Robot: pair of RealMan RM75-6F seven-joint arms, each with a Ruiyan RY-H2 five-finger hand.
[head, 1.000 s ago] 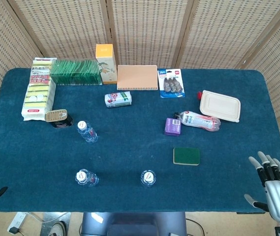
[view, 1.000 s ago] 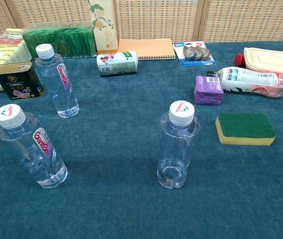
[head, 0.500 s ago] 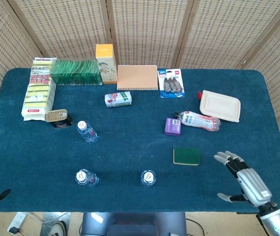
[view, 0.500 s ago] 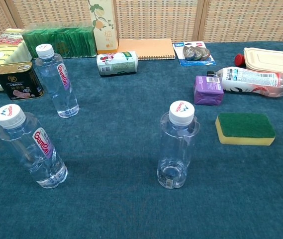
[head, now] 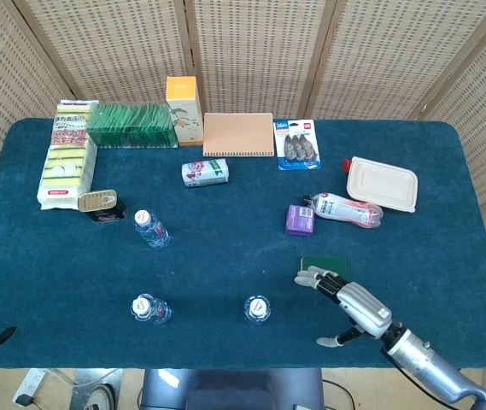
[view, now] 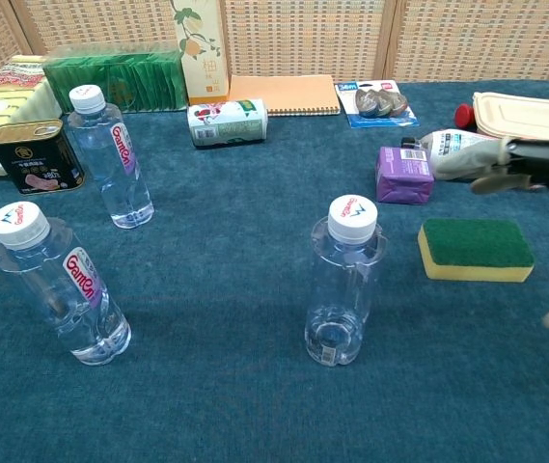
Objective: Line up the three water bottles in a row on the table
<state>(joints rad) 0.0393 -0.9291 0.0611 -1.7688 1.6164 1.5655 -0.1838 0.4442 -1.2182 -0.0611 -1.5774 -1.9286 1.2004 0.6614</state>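
Three clear, white-capped water bottles (view: 344,281) stand upright while the right robot hand (head: 345,299) hovers empty, fingers spread.

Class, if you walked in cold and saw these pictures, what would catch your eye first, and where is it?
Three upright water bottles on the blue table: the near left bottle, the near middle bottle, and the far left bottle beside a tin. The right robot hand hovers open over the green sponge, right of the near middle bottle.
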